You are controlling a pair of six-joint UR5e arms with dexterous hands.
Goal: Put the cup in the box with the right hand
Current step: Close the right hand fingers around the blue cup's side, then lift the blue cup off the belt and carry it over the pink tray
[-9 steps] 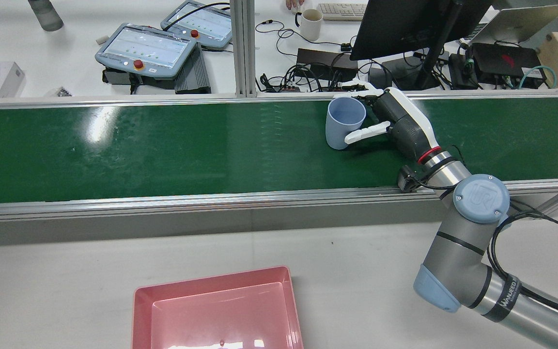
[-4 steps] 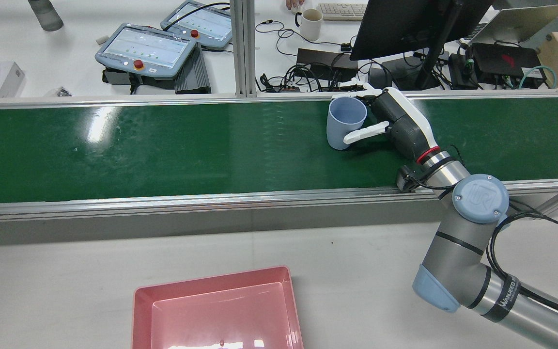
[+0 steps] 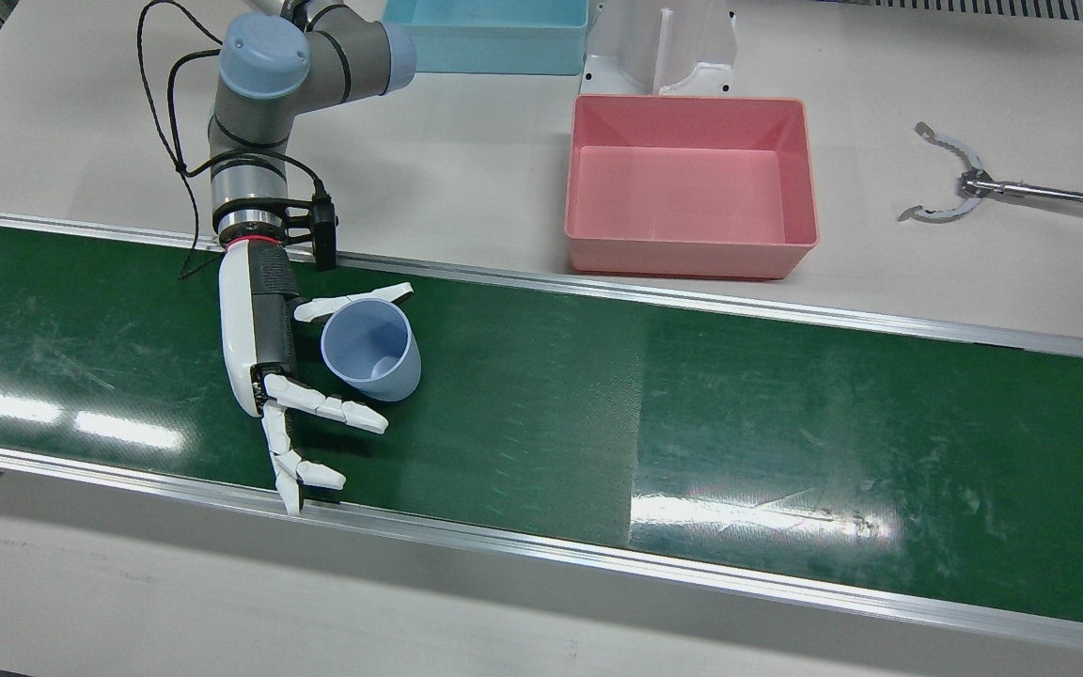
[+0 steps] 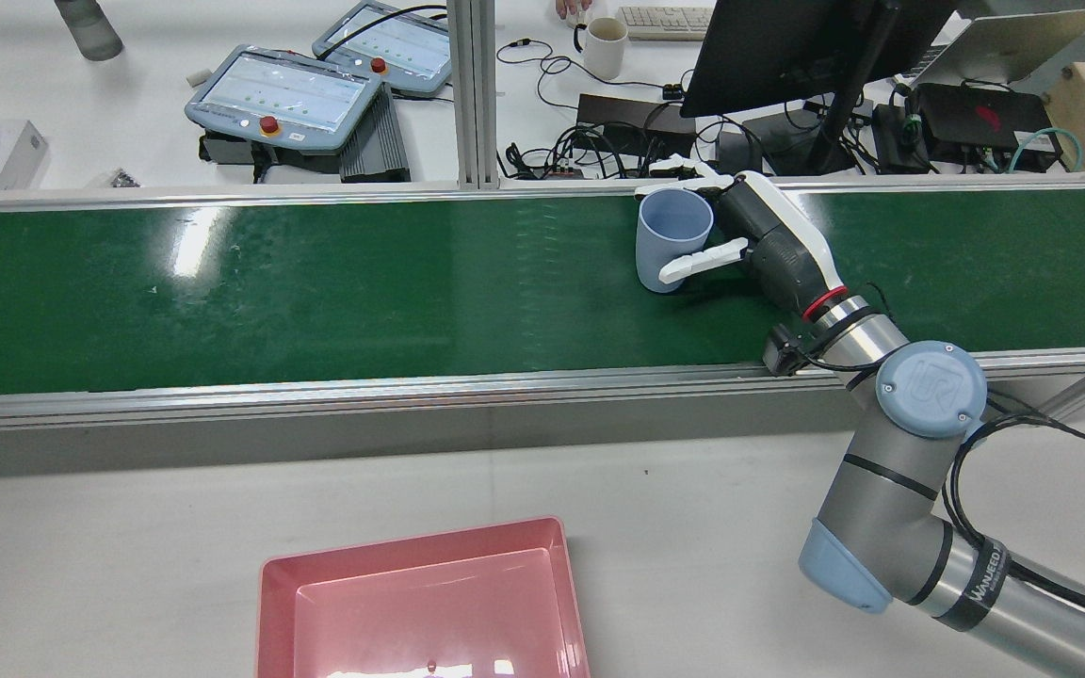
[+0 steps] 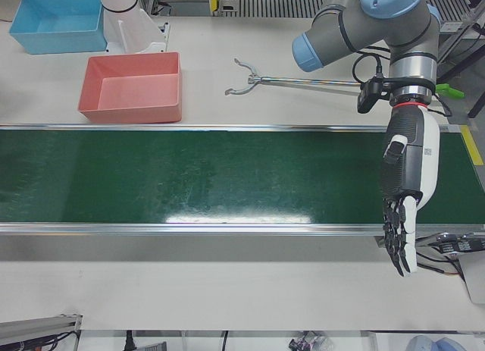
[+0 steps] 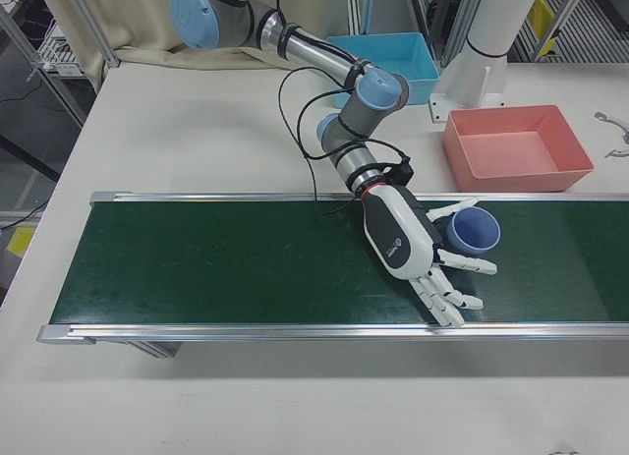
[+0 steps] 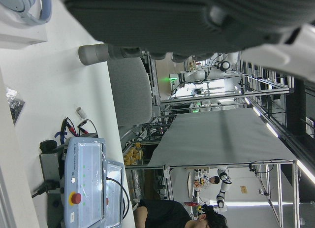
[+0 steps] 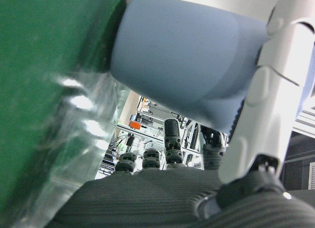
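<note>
A pale blue cup (image 3: 370, 350) stands on the green conveyor belt (image 3: 692, 414), slightly tilted. My right hand (image 3: 264, 348) lies beside it, open, thumb (image 3: 353, 303) against the side nearer the robot and fingers (image 3: 325, 406) spread past the other side. The rear view shows the cup (image 4: 672, 235) inside that hand's (image 4: 769, 240) span. Close up, the cup (image 8: 187, 75) fills the right hand view. The pink box (image 3: 682, 256) sits empty on the white table behind the belt. My left hand (image 5: 405, 177) hangs open over the belt's other end, fingers straight.
A blue bin (image 3: 490, 38) and a white pedestal (image 3: 659, 42) stand behind the pink box. A metal grabber tool (image 3: 946, 183) lies on the table near it. Aluminium rails edge the belt. Teach pendants (image 4: 283, 94), a monitor and cables sit beyond the belt.
My right arm has edged slightly toward the cup, and the thumb has slid a little further along the cup's side. The cup has barely shifted.
</note>
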